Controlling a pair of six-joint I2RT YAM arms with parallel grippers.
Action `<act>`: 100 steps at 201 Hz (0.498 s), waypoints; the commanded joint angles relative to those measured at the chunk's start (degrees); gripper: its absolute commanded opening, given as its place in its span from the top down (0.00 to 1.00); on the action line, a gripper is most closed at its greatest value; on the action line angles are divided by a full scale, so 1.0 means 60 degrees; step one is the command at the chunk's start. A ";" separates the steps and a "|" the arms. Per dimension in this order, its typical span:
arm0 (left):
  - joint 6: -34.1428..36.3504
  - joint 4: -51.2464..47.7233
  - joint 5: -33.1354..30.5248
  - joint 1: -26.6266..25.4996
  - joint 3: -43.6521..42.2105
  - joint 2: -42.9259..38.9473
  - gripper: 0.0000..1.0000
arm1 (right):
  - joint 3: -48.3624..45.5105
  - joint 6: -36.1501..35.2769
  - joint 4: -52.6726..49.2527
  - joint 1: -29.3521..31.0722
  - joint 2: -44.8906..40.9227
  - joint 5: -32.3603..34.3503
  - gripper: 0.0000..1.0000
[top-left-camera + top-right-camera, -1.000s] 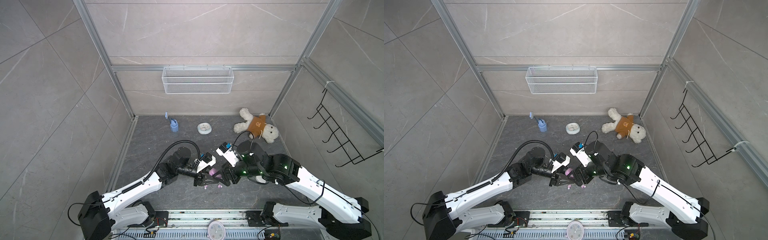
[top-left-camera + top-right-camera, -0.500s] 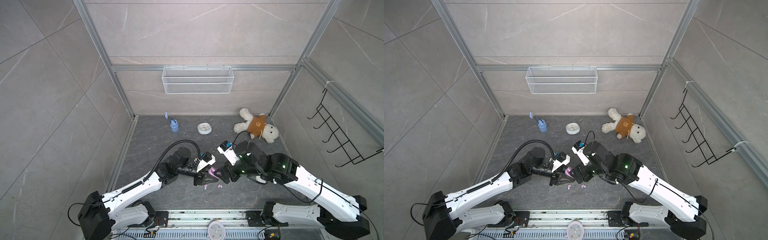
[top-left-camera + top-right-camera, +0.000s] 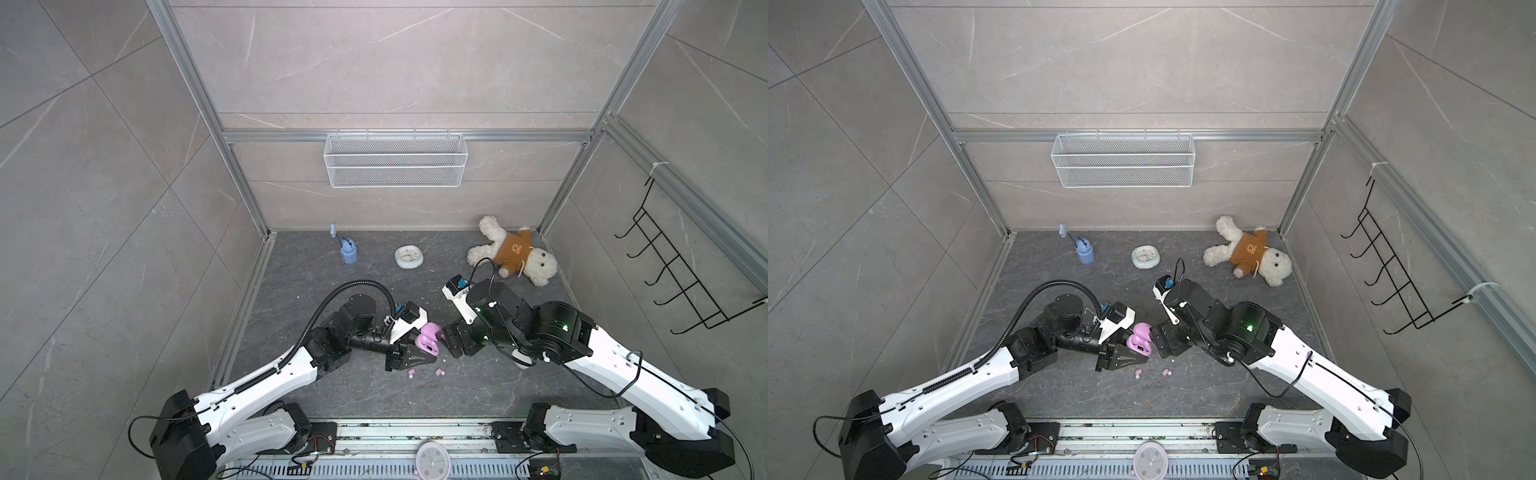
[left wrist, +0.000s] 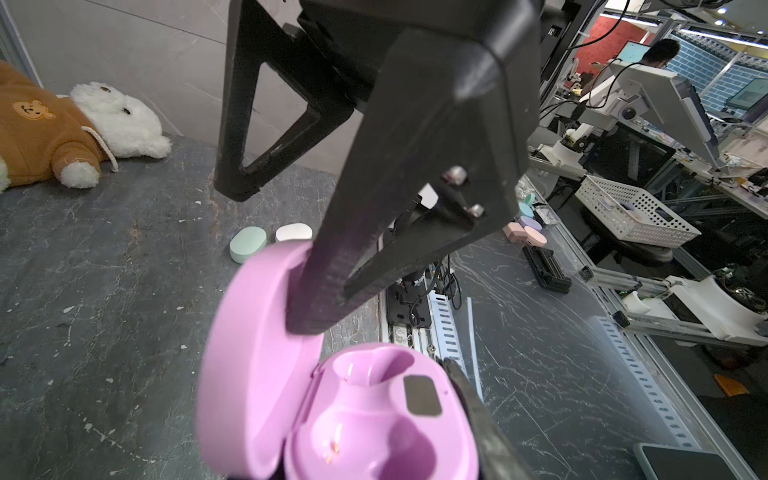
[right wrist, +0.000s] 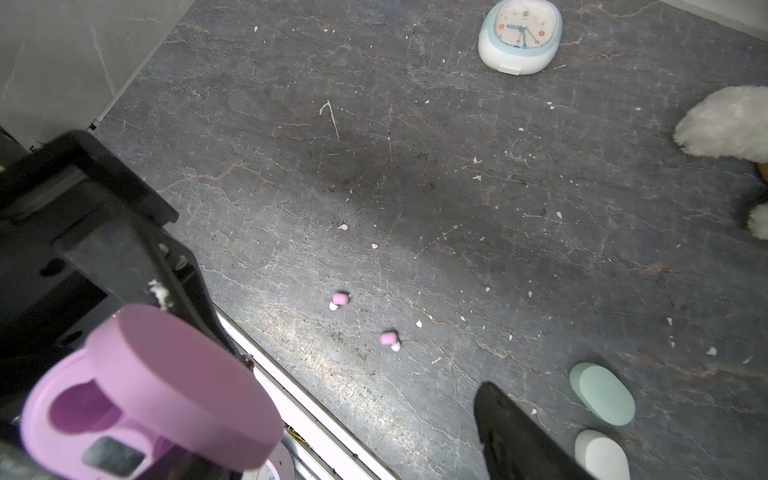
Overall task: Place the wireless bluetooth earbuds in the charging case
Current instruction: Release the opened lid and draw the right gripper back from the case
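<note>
The left hand is closed on the base of the pink charging case and holds it well above the worktop. The lid is swung open and both moulded sockets are bare. The right hand stands close beside the case with its fingers spread wide and nothing between them. One fingertip sits at the lid's rim, though whether it touches cannot be told. Two pink earbuds lie loose on the worktop near each other, just in front of the case, each showing a white tip. A closed mint case and a white case rest apart from them, under the right arm. The buds look very light, hard and glossy, and far smaller than a fingertip, so they would probably skid, roll or pop out under an off-centre squeeze. The surest hold seems to be across the rounded pink body with the fingers brought low to the worktop. That leaves the soft white tip free to go into its socket. The held case looks stiff, but its open lid is likely the weak point.
</note>
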 commanded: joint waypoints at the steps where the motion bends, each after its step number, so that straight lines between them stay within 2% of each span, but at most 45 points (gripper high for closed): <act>1: -0.0200 0.0676 0.0611 -0.0051 -0.0037 -0.0284 0.85 | 0.0414 0.0100 -0.0341 -0.0282 0.0034 0.0410 0.16; 100: -0.1021 0.2251 0.0190 -0.0080 -0.0934 -0.0269 0.86 | 0.0692 0.0050 -0.0159 -0.0950 0.0443 -0.0518 0.14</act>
